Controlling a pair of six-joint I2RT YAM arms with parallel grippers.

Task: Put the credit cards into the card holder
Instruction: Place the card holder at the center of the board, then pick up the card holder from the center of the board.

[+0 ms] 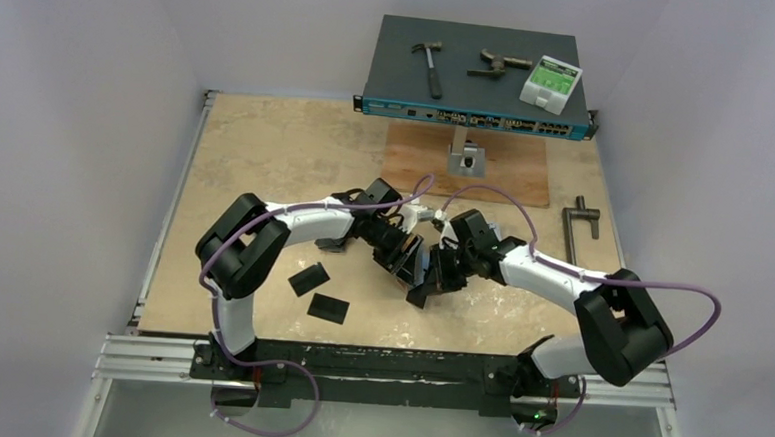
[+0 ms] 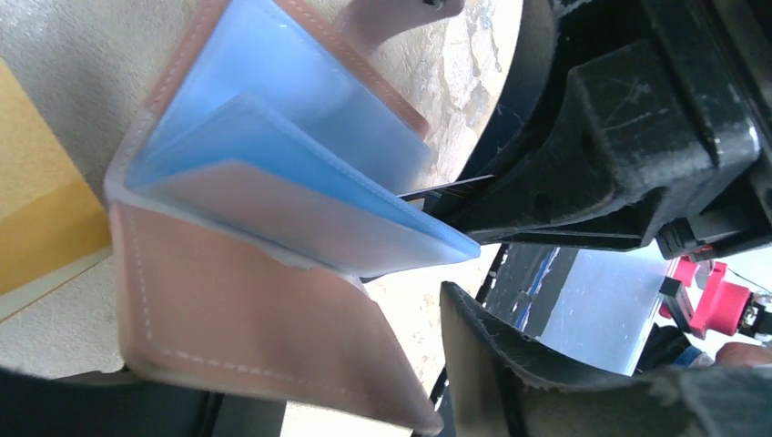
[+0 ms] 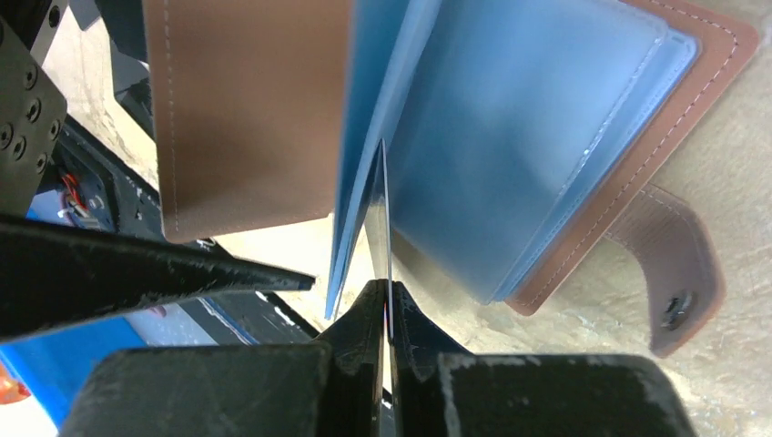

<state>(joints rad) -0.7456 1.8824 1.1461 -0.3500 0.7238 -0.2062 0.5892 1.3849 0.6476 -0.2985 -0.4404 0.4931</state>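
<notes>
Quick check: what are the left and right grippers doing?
Left gripper: open, jaws apart around the card holder cover.
Right gripper: shut on a dark credit card, edge-on between the holder's sleeves.

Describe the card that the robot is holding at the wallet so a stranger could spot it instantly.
Near the middle of the tan table, find the open brown card holder with blue plastic sleeves. The right gripper pinches a thin dark card edge-on, its tip between those sleeves. Unlike the black cards lying flat by the left arm, it is held up.

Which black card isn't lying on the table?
The black card pinched in the right fingers, poking between the card holder's blue sleeves. The other two lie flat beside the left arm.
</notes>
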